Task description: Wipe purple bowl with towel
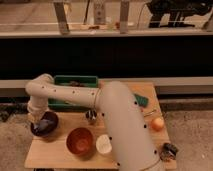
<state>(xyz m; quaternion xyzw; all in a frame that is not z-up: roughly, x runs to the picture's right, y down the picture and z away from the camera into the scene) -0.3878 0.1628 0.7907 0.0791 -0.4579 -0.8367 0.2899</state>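
The purple bowl [45, 126] sits at the left of the wooden table [55, 152]. A grey-blue towel [46, 123] lies bunched inside it. My white arm reaches from the lower right across the table, and my gripper [37, 118] points down at the bowl's left rim, on the towel.
A brown bowl [80, 141] and a small white cup [104, 144] stand in front. A metal cup [91, 117] stands at mid-table. A green tray [75, 82] lies at the back. An orange fruit [158, 123], a green object [142, 100] and a dark object [168, 150] are on the right.
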